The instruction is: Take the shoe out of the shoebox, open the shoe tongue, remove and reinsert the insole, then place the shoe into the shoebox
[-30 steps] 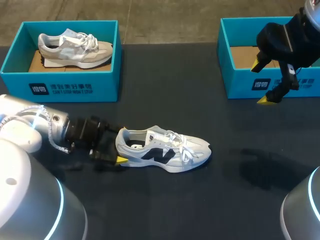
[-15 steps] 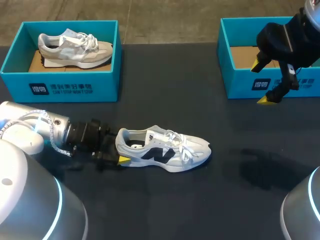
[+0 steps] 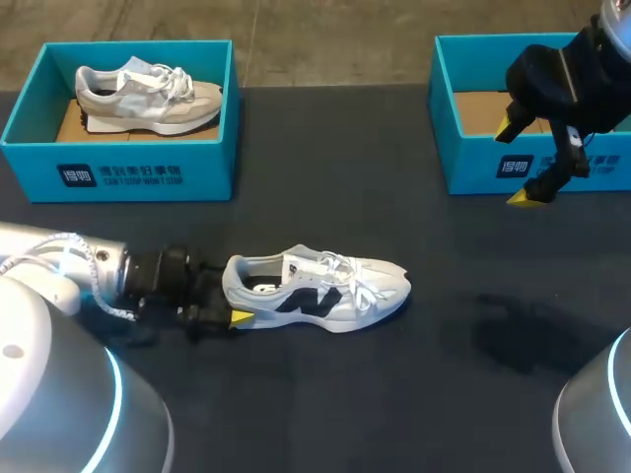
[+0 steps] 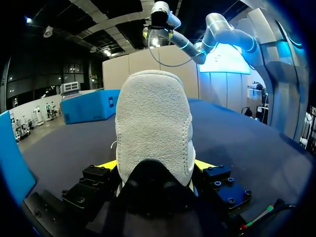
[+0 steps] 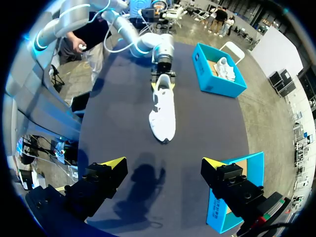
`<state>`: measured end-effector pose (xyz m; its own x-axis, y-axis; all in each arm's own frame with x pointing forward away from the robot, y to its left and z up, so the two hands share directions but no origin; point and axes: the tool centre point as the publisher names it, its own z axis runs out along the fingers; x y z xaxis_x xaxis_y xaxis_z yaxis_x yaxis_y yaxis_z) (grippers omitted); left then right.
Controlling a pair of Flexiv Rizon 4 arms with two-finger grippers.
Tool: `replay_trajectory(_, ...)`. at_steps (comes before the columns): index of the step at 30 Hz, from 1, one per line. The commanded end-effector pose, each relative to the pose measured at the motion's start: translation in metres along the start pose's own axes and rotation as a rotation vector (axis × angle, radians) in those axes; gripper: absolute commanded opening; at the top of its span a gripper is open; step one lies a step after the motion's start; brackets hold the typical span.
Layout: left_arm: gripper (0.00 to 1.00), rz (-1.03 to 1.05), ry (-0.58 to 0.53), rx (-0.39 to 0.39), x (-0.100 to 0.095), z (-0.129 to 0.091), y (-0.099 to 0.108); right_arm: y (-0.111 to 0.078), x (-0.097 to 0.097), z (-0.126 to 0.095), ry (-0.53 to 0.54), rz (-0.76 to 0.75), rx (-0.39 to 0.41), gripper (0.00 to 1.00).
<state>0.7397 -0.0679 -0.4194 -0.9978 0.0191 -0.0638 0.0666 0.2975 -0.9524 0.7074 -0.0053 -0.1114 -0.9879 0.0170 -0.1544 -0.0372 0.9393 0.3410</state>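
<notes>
A white sneaker with black markings [image 3: 315, 293] lies on its sole on the dark table, toe pointing right. My left gripper [image 3: 235, 299] comes in from the left and is shut on the sneaker's heel. In the left wrist view the grey heel [image 4: 153, 123] fills the space between both yellow fingertips [image 4: 205, 164]. My right gripper [image 3: 515, 164] hangs open and empty above the front wall of the right teal shoebox [image 3: 552, 169], which has a bare cardboard floor. From the right wrist, the sneaker [image 5: 163, 111] lies far ahead of that gripper [image 5: 163, 163].
A second teal shoebox [image 3: 138, 172] at the back left holds a grey sneaker [image 3: 148, 99]. The table between the two boxes and in front of the white sneaker is bare dark surface.
My left gripper's fingers have closed in on the heel. The arm then drew back a little to the left, and the sneaker shifted left with it. The right arm has stayed still.
</notes>
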Motion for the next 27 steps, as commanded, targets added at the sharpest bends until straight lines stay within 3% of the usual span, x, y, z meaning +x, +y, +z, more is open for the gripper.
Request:
replay_trajectory(1, 0.0, 0.001, -0.021, 0.004, 0.005, -0.008, 0.004, 0.001, -0.002, 0.001, 0.005, 0.001, 0.003, 1.0)
replay_trajectory(23, 0.0, -0.009, -0.003, 0.009, 0.003, -0.008, 0.005, 0.001, -0.002, 0.001, 0.005, 0.001, 0.003, 1.0)
replay_trajectory(27, 0.0, -0.009, -0.003, 0.009, 0.003, -0.008, 0.005, 0.014, -0.004, -0.003, -0.013, 0.148, 0.059, 1.0)
